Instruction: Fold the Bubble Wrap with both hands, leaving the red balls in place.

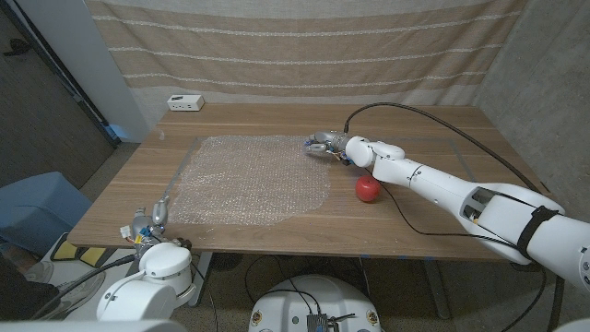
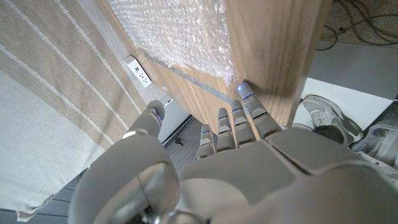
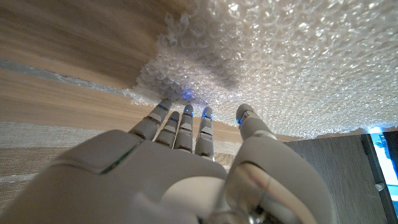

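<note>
The wooden counter (image 1: 433,198) carries the bubble wrap (image 1: 253,180), which lies spread out in a single layer across its middle with no fold made yet, so by my reading nearly all of the task is left. The right hand (image 1: 324,143) is at the sheet's far right corner, its fingers (image 3: 186,124) close together and reaching to the edge of the wrap; whether they already pinch it I cannot tell. The left hand (image 1: 152,219) sits at the counter's near left edge, just beside the sheet's near corner, open and holding nothing. One red ball (image 1: 368,188) rests on bare wood just beside the wrap's right edge. A white power strip (image 1: 185,102) sits at the far left. The task speaks of several balls; only this one can be made out.
</note>
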Robot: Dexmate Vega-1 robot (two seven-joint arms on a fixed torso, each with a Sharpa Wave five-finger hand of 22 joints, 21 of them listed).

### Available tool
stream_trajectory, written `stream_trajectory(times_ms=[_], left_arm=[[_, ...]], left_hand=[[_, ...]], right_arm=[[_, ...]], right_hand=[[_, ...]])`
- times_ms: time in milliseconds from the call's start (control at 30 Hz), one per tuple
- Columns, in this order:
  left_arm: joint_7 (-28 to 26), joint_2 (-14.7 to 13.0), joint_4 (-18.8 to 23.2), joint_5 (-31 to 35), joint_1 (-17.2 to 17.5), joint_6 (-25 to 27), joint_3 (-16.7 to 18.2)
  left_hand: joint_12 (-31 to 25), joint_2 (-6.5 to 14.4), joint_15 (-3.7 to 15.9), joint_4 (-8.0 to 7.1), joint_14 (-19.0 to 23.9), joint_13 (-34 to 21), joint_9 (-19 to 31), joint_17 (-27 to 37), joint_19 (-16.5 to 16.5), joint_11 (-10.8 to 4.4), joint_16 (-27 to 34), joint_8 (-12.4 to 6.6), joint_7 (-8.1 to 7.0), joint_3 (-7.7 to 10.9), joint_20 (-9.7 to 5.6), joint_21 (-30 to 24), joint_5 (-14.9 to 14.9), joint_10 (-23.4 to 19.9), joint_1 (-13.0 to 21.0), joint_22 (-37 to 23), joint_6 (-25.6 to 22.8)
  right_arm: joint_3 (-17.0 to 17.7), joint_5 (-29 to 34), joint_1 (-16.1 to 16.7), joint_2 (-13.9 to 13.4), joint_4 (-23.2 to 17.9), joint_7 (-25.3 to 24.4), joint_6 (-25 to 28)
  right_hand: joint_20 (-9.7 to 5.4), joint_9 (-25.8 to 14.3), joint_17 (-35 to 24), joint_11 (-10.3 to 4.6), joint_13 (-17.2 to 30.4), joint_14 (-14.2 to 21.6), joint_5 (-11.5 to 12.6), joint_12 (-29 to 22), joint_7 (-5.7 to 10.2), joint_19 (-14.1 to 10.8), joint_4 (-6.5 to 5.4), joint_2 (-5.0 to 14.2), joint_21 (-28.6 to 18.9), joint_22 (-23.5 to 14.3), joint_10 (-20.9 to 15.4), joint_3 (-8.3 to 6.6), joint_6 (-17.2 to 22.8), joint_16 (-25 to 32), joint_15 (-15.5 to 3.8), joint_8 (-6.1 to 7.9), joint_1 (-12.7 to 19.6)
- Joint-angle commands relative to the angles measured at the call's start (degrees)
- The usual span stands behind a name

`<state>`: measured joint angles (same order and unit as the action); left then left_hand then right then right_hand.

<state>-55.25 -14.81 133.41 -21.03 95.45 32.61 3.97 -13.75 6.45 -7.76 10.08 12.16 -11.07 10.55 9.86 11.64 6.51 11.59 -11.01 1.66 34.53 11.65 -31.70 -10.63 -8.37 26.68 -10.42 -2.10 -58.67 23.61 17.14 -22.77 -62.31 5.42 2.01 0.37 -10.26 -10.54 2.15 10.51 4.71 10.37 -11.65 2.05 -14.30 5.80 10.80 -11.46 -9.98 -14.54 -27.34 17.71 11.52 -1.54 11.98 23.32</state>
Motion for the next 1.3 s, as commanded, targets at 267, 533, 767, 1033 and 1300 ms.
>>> stream_trajectory(times_ms=[267, 533, 767, 1033, 1300], left_arm=[[15.58, 2.04, -8.04, -15.82, -1.16, -37.97, 0.81], [11.15, -0.46, -6.36, -21.68, -3.28, -32.29, 0.31], [7.21, -2.84, -3.55, -30.25, -4.06, -25.56, 1.67], [5.00, -7.66, -0.82, -43.68, -3.18, -17.22, 4.87], [8.03, -10.05, -1.36, -53.72, -1.66, -17.24, 6.86]], left_hand=[[0.44, -2.08, 2.25, 0.84, 4.50, -0.30, 0.26, -0.13, 11.13, -2.90, -0.24, -0.55, -4.70, 0.87, -1.00, -2.33, -0.60, -1.96, 10.39, 0.14, -0.96], [-0.11, -5.94, 5.45, 0.69, 11.59, -0.48, 0.35, -0.01, 21.26, -3.97, 0.52, -0.79, -2.04, -0.87, -5.46, -4.52, -0.66, -6.00, 22.58, 0.22, -2.57], [0.52, -10.03, 4.83, -0.95, 14.51, -0.68, 0.38, 0.22, 24.20, -2.60, 0.36, 0.41, 0.31, -5.93, -5.10, -4.92, 0.48, -6.14, 23.14, 0.20, 0.47], [-0.11, -9.54, 0.99, -4.31, 17.47, -0.62, 0.13, 0.44, 23.63, 2.11, 0.62, 1.49, 2.77, -12.11, -0.56, -2.05, 0.89, -9.80, 17.19, 0.32, 15.58], [1.95, -8.66, -3.28, -6.03, 11.37, -0.23, 0.03, 0.02, 16.60, 5.73, -1.54, 0.59, 4.65, -14.30, 0.91, 4.28, 0.68, -8.80, 11.88, 0.65, 22.73]], right_arm=[[-0.93, -1.14, -0.97, 1.09, 3.66, -0.09, -0.95], [-0.64, -1.46, -0.56, 0.24, 2.70, -0.26, -0.63], [-0.28, -1.90, -0.31, -0.31, 2.27, -0.32, -1.40], [0.89, -2.78, 0.38, -1.21, 1.98, -2.20, -4.74], [1.53, -2.82, 0.72, -1.29, 2.33, -3.58, -6.96]], right_hand=[[-0.32, -0.32, -0.29, -0.11, 0.32, 0.17, -0.03, 0.07, 0.01, -0.21, -0.39, 0.01, -0.34, -0.19, -0.10, -0.18, 0.21, 0.18, 0.14, -0.40, 0.77], [-0.53, -0.33, -0.29, -0.08, 0.32, 0.28, -0.04, 0.09, -0.06, -0.36, -0.48, -0.02, -0.39, -0.19, -0.16, -0.21, 0.31, 0.22, 0.12, -0.46, 0.88], [-0.64, -0.33, -0.24, 0.00, 0.32, 0.45, -0.03, 0.07, -0.18, -0.57, -0.41, -0.18, -0.45, -0.19, -0.32, -0.25, 0.43, 0.23, 0.11, -0.50, 1.09], [-0.90, -0.33, -0.14, 0.24, 0.32, 1.50, 0.01, -0.01, -0.36, -1.27, -0.17, -0.43, -0.67, -0.18, -0.73, -0.30, 1.06, 0.50, -0.11, -0.42, 1.51], [-1.19, -0.33, -0.10, 0.33, 0.32, 2.39, 0.04, -0.16, -0.50, -2.11, -0.02, -0.52, -0.90, -0.17, -1.43, -0.33, 1.68, 0.69, -0.08, -0.37, 1.88]])
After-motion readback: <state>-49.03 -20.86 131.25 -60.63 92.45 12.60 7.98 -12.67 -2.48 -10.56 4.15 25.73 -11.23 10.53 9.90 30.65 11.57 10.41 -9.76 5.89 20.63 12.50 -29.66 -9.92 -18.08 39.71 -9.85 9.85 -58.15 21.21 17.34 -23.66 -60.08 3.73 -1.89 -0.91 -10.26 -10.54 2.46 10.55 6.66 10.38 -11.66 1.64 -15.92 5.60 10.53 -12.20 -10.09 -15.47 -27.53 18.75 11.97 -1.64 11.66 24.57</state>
